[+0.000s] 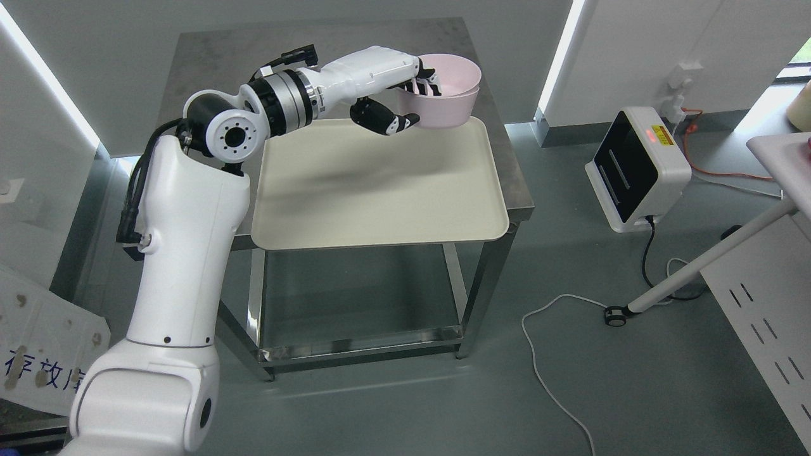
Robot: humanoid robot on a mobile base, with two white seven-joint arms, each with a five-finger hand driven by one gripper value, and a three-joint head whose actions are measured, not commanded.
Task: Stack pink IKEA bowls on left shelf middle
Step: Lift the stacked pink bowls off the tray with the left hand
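The left hand (405, 95) is gripping the near rim of the upper pink bowl (447, 73), fingers curling inside it and thumb outside. That bowl is nesting in a second pink bowl (447, 113), held up above the far right end of a cream tray (374, 190).

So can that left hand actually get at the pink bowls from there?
Yes, it seems so. The left hand is already at the pink bowls, fingers hooked over the near rim and thumb below, with nothing between them. The tray below them is bare.
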